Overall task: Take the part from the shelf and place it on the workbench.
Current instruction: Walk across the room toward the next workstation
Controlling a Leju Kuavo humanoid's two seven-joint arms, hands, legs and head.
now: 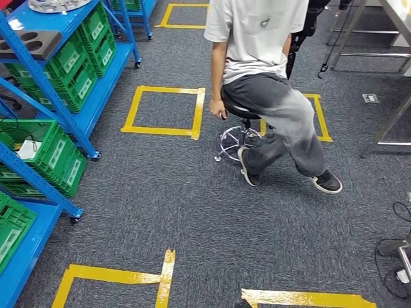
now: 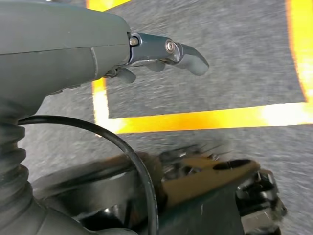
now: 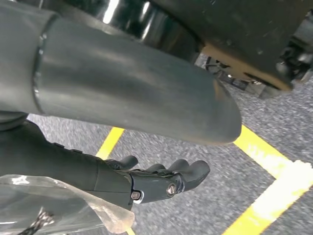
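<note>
Blue shelving [image 1: 72, 122] along the left carries green crates [image 1: 78, 67] and, on an upper level, a grey metal part with round holes [image 1: 30, 43]. Left hand [image 2: 162, 54] and right hand [image 3: 162, 178] hang empty over carpet, fingers loosely extended. A person [image 1: 264, 83] sits on a stool [image 1: 239, 125]

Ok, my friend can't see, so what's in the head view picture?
A person sits on a stool on grey carpet, turned to the side. Blue shelves with green crates stand on the left, and yellow tape squares mark the floor.
</note>
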